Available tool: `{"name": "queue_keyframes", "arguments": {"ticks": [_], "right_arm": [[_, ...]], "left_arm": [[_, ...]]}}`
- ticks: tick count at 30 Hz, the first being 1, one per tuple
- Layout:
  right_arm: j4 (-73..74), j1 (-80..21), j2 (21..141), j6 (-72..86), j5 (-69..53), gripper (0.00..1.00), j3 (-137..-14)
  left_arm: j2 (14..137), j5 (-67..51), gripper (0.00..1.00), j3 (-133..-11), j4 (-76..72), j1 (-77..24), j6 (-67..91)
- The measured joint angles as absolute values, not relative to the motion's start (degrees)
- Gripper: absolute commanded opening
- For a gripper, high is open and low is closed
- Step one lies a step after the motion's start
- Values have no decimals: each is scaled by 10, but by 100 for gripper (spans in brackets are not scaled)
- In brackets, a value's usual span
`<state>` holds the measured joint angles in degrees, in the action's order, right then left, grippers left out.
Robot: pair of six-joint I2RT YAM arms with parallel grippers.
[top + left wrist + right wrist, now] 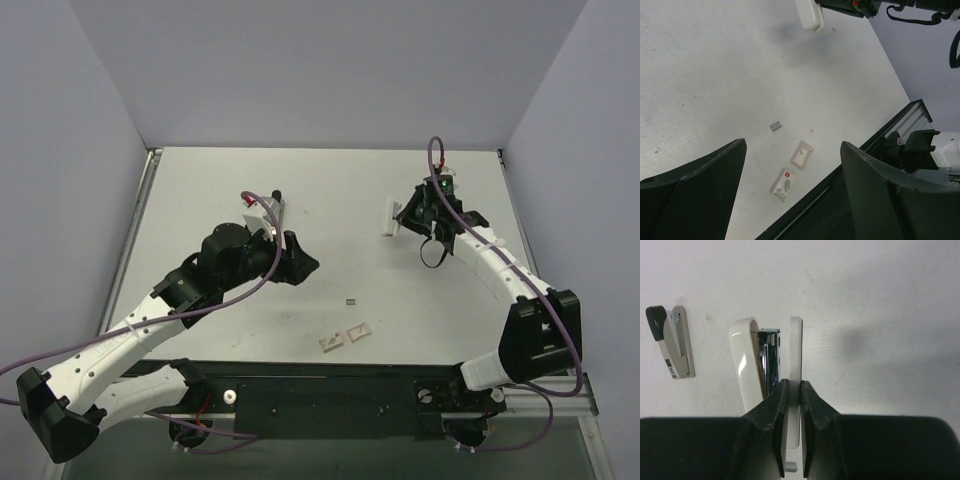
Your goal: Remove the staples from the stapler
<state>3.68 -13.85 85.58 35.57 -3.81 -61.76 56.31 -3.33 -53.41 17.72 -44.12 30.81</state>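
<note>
My right gripper [408, 216] is shut on the stapler [392, 215] at the back right of the table. In the right wrist view the fingertips [791, 390] clamp one flat white half of the stapler [795, 350]; the other white shell and the shiny metal channel [769, 355] are splayed open to the left. The staples [350, 301] are a tiny grey strip lying loose on the table mid-front, also visible in the left wrist view [775, 126]. My left gripper [303, 265] is open and empty, hovering above the table [792, 165], with the staples ahead of its fingers.
Two small white tabs [332, 341] [359, 330] lie near the front edge; one [784, 184] has a red mark, the other [802, 154] has a small dark mark. A small beige piece with a black end [670, 342] lies left of the stapler. The black front rail [330, 385] borders the table.
</note>
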Motion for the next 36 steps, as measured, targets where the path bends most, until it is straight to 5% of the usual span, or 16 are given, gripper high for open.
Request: {"name": "queue_keyframes", "arguments": {"ticks": [17, 36], "right_arm": [[131, -357, 520, 345, 28, 0, -536], [175, -575, 560, 380, 152, 0, -549]], "left_arm": [[545, -72, 87, -488, 90, -462, 421], [566, -52, 88, -457, -55, -487, 490]]}}
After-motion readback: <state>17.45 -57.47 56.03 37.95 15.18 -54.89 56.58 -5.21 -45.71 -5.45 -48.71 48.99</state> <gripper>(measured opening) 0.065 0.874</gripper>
